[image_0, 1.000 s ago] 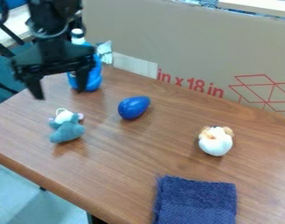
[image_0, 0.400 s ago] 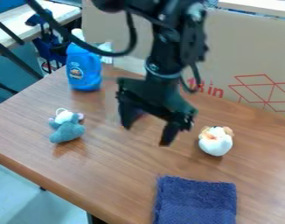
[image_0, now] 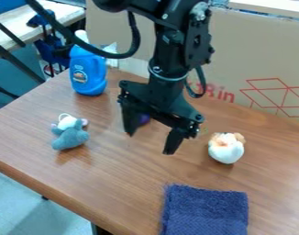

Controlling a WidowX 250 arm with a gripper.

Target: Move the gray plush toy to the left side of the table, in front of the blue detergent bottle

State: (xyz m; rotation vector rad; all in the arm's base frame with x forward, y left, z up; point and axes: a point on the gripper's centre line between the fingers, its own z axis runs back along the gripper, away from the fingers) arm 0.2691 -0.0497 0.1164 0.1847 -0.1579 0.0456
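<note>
From where I'm standing, the black two-finger gripper (image_0: 149,142) is hanging over the middle of the brown wood-grain table (image_0: 121,179), its two fingers pointing down and standing wide apart, and it is gripping nothing. Just behind it, a small blue-violet rounded object (image_0: 144,119) is peeking out between the fingers, most of it being hidden by the gripper; I can't tell whether they are touching.

Nearest on the right, a white rounded toy with a tan, tufted top (image_0: 226,149) is sitting apart from the gripper. Over to the left, a small grey-blue plush toy with a white head, pinkish ears and a thin loop on top (image_0: 70,137) is lying on the tabletop. Behind that toy, a blue plastic bottle with a white cap (image_0: 88,73) is standing upright near the table's far left edge. Closer to me, to the right of the middle, a navy blue textured cloth (image_0: 205,211) is lying flat. Along the back, a tan cardboard panel with red printing (image_0: 256,55) is rising behind the table and the arm.
</note>
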